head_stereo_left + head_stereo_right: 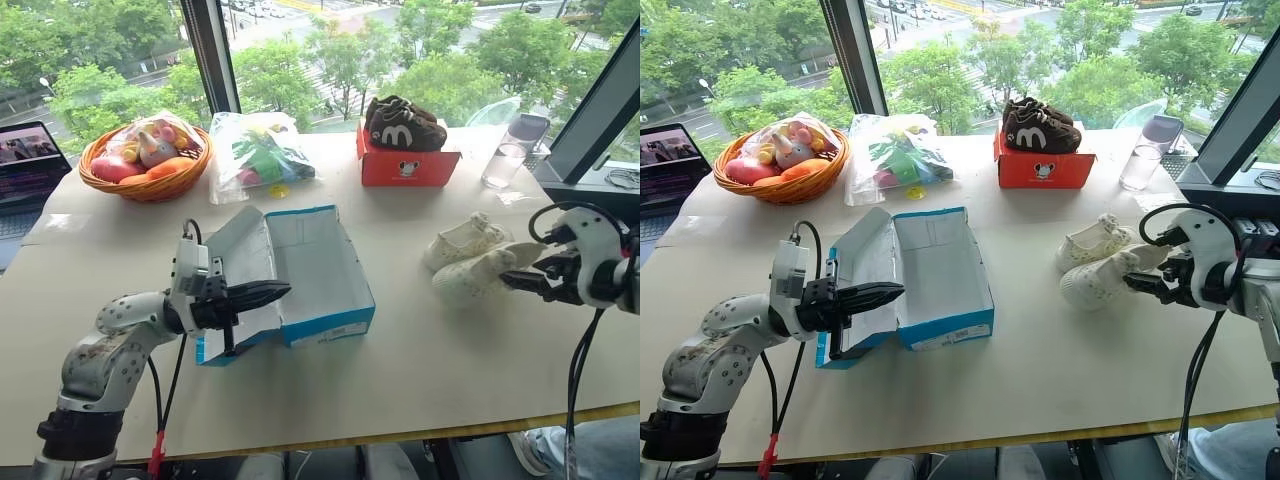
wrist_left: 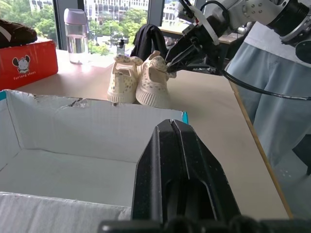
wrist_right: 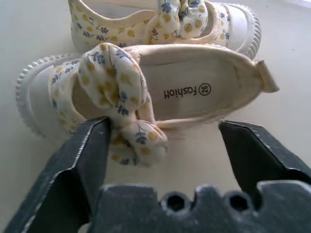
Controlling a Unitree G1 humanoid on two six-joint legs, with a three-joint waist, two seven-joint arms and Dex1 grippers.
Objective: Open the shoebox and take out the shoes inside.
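Note:
The blue shoebox [image 1: 325, 290] lies open on the table, with its lid [image 1: 240, 250] folded back to the left and its white inside empty. My left gripper [image 1: 285, 292] is shut and hangs level over the lid's near edge, pointing into the box [image 2: 73, 145]. Both cream shoes [image 1: 470, 255] lie side by side on the table to the right of the box. My right gripper [image 3: 163, 127] is open just beside the nearer shoe [image 3: 204, 82], angled down at it. One finger [image 3: 90, 145] touches the shoe's bow. The shoe rests on the table.
A red-orange box [image 1: 405, 168] carrying dark brown shoes [image 1: 403, 125] stands at the back. A clear bottle [image 1: 510, 150] is at back right, a plastic bag [image 1: 260, 155] and a wicker basket [image 1: 145, 187] at back left, and a laptop [image 1: 28, 160] at far left. A person's leg [image 1: 590, 450] shows past the table's front right corner.

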